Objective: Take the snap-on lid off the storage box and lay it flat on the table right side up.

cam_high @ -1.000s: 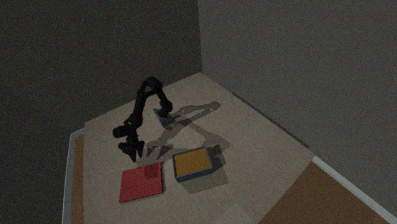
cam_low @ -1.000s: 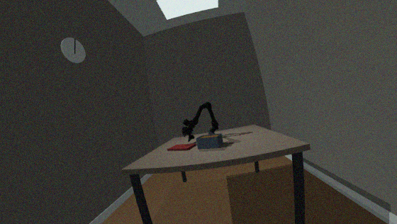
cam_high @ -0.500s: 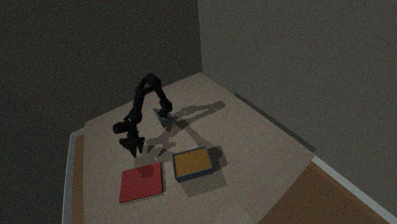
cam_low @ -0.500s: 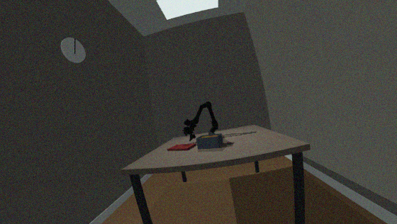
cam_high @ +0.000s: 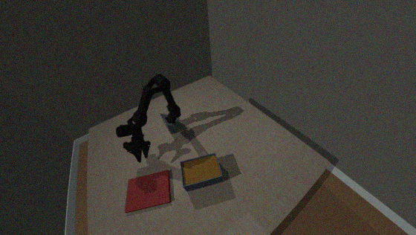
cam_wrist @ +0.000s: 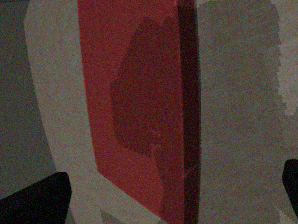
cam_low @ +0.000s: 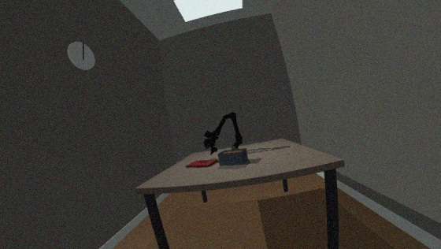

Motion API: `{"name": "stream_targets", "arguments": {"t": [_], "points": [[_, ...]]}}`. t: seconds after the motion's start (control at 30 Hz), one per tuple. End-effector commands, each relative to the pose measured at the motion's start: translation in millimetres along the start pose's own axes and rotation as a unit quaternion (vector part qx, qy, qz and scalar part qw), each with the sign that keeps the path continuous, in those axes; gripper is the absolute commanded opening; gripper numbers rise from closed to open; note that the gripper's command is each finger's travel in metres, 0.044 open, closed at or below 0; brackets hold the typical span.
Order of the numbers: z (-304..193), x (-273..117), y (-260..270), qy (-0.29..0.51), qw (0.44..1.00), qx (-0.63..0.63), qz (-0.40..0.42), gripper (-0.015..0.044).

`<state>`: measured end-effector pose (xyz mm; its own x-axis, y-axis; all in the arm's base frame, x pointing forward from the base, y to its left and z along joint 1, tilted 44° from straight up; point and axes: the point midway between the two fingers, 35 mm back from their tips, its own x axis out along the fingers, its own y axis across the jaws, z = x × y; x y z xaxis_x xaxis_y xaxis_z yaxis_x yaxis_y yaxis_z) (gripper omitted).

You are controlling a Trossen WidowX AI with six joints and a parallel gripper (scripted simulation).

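The red lid (cam_high: 150,195) (cam_low: 200,164) (cam_wrist: 102,60) lies flat on the table to the left of the box in the top view, its smooth face up and its edge a little apart from the box. The blue storage box (cam_high: 204,183) (cam_low: 233,159) stands upright and open-topped, with its yellow inside showing. My gripper (cam_high: 143,159) (cam_low: 213,152) (cam_wrist: 180,180) is open and empty, above the table just behind the lid's far edge in the top view. In the wrist view the fingertips are wide apart, with the lid between them in the picture, untouched.
The table (cam_high: 111,145) (cam_low: 276,165) bears the lid, the box and the arm's base. The arm (cam_high: 159,79) (cam_low: 232,116) arches up behind the lid and box. The table's left edge is near the lid in the top view. Shadows of the arm fall on the lid and table.
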<state>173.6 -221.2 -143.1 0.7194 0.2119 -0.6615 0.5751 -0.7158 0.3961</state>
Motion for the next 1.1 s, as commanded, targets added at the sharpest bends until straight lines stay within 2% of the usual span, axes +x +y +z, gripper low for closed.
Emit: {"name": "stream_targets", "arguments": {"t": [0.0, 0.87, 1.07], "points": [[0.2, -7.9, 6.0, 0.0, 1.0, -0.004, 0.002, 0.044], [0.8, -53.3, 31.1, 0.0, 1.0, -0.004, 0.002, 0.044], [-0.3, -48.7, 28.2, 0.0, 1.0, -0.004, 0.002, 0.044]]}}
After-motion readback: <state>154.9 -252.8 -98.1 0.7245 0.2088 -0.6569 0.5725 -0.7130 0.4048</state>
